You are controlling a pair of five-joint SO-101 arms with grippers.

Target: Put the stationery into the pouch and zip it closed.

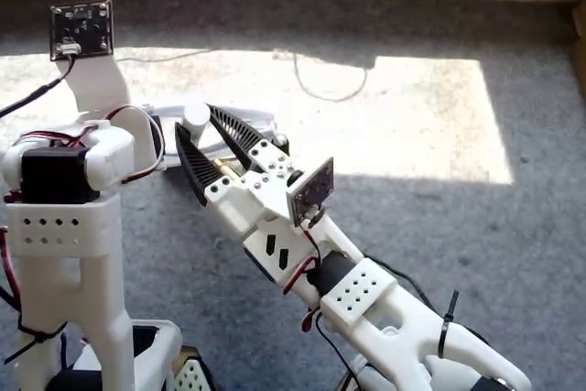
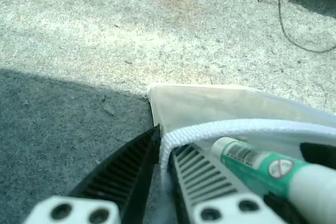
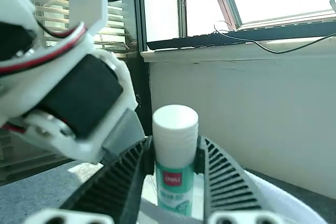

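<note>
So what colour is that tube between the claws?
The glue stick is white with a green label; right wrist view.

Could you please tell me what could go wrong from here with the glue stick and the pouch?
The right jaws hold the glue stick close beside the left arm, so the two arms might bump. The left jaws pinch only the edge of the pouch near a corner; a push from the stick could tug it free or fold the opening shut.

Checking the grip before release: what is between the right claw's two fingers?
A glue stick, white cap outward, clamped between the right claw's fingers, seen in the right wrist view.
</note>
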